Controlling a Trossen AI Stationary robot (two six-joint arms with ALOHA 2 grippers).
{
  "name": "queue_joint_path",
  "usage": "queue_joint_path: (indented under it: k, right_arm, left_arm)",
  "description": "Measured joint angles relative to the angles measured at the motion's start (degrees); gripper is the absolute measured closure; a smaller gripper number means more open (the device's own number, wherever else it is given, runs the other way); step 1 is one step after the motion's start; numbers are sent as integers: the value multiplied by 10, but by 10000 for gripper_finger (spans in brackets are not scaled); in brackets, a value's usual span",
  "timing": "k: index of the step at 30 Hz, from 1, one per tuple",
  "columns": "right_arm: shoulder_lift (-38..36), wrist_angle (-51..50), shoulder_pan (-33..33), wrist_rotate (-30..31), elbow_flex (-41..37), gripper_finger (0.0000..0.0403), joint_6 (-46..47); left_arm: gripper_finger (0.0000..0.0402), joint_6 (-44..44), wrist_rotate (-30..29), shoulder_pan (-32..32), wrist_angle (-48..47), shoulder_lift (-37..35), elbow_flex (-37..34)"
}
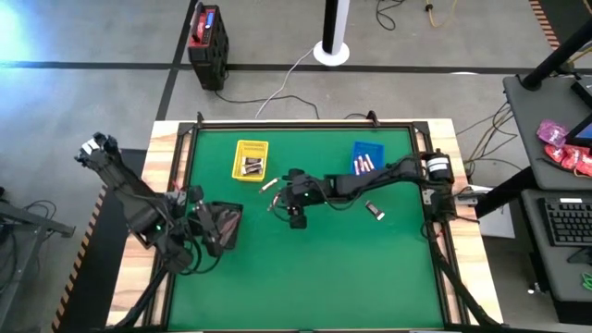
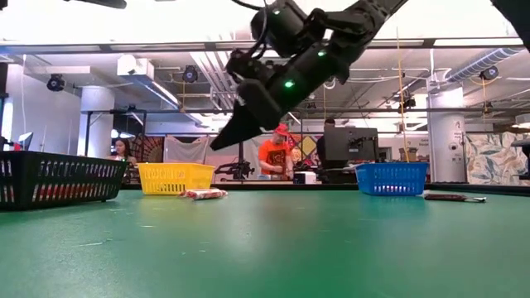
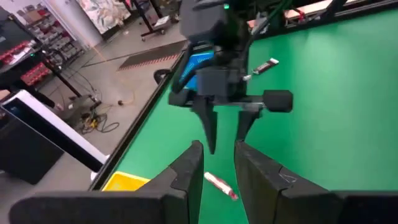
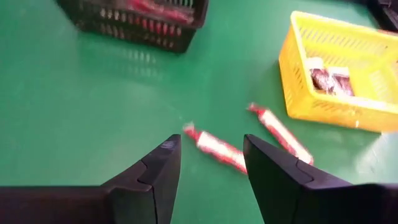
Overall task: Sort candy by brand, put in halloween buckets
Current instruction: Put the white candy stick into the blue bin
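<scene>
My right gripper (image 4: 211, 142) is open and hangs above the green table, fingers pointing down over two reddish-and-white wrapped candies (image 4: 214, 148) (image 4: 280, 132) that lie flat on the cloth. In the high view it sits mid-table (image 1: 294, 211), between the yellow bin (image 1: 250, 159) and the blue bin (image 1: 367, 157). My left gripper (image 3: 217, 146) is open, raised near the black bin (image 1: 225, 225) and facing the right gripper. The yellow bin holds brown candies (image 4: 329, 79), the blue bin reddish ones (image 1: 365, 165), and the black bin (image 4: 134, 18) reddish ones too.
A dark wrapped candy (image 1: 375, 210) lies alone toward the table's right side. A raised black rim (image 1: 305, 125) runs round the green table. Beyond the far edge, in the low view, a person in an orange shirt (image 2: 275, 157) stands in the room.
</scene>
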Motion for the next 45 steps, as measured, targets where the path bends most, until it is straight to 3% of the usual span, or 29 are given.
queue_joint_path:
  k: [7, 17, 25, 36, 45]
  right_arm:
    - [74, -39, -20, -32, 79, 234, -24]
    - [164, -215, -30, -33, 217, 235, -56]
    - [165, -241, -44, -80, 221, 255, -35]
    - [165, -248, -48, -110, 216, 370, -14]
    - [143, -280, -47, -118, 213, 372, 16]
  left_arm:
    - [327, -1, -2, -4, 11, 14, -8]
    - [327, -1, -1, -6, 13, 12, -15]
    - [327, -12, -3, -6, 15, 12, -28]
    - [327, -13, -11, -6, 16, 12, -28]
    - [327, -13, -12, -6, 18, 12, -28]
